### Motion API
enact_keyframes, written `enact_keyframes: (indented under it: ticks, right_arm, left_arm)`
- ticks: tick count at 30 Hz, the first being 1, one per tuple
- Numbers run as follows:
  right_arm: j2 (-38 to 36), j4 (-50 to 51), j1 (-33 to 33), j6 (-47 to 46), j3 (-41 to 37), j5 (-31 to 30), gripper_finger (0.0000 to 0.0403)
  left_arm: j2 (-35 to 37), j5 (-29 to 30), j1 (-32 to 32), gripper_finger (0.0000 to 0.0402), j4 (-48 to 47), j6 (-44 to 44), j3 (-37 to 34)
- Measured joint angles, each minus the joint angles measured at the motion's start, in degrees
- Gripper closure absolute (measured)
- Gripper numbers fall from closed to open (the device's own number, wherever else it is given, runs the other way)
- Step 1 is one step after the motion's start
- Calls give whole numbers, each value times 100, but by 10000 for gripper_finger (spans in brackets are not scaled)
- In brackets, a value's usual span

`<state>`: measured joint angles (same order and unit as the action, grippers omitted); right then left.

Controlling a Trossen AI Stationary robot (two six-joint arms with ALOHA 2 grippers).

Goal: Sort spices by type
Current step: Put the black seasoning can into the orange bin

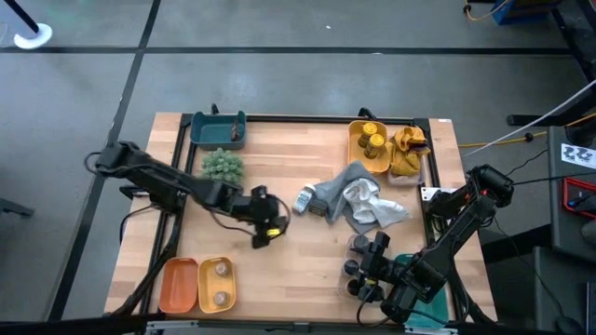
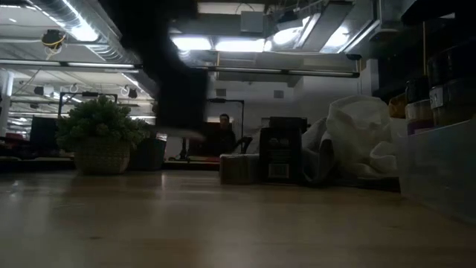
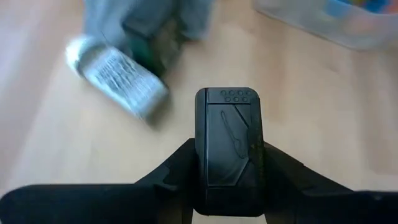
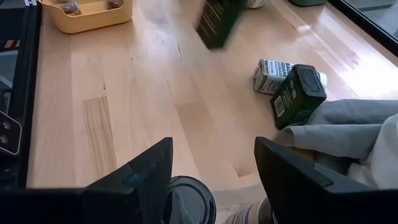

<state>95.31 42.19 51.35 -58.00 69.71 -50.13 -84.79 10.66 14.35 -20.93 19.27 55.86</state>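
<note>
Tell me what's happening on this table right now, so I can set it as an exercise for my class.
A two-armed robot is sorting spice containers into trays. The left gripper holds a dark tin above the middle of the table, near a white-labelled tin lying beside the grey cloth. The right gripper is open over dark-lidded jars at the table's near right. One yellow tray and another already hold jars.

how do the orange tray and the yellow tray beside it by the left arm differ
The orange tray holds nothing visible; the yellow tray holds two small jars. One is orange, the other yellow. Both are rounded rectangular trays of like size, side by side at the table edge.
</note>
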Motion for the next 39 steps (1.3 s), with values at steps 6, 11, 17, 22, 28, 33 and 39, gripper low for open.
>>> enact_keyframes:
  ticks: [6,11,17,22,28,33,39]
  right_arm:
    - [0,-19,0,0,0,-2,175]
    - [0,-56,0,0,0,-64,175]
    - [0,-212,0,-1,0,-92,175]
    - [0,-429,0,-1,0,-232,175]
    - [0,-951,-87,2,0,-723,175]
    - [0,-1295,-336,319,0,-508,175]
    - [2,-1826,-655,1023,0,-142,175]
  left_arm:
    - [1005,-503,765,286,-1565,1328,136]
    - [1623,-855,1696,286,-2560,2881,133]
    - [1879,-1485,2693,286,-3192,4651,133]
    - [1876,-1589,3361,286,-3368,5711,133]
    - [1862,-951,4110,286,-3428,6798,124]
    - [1668,-727,4666,286,-3673,7640,126]
    - [1266,-717,5137,286,-3916,8595,126]
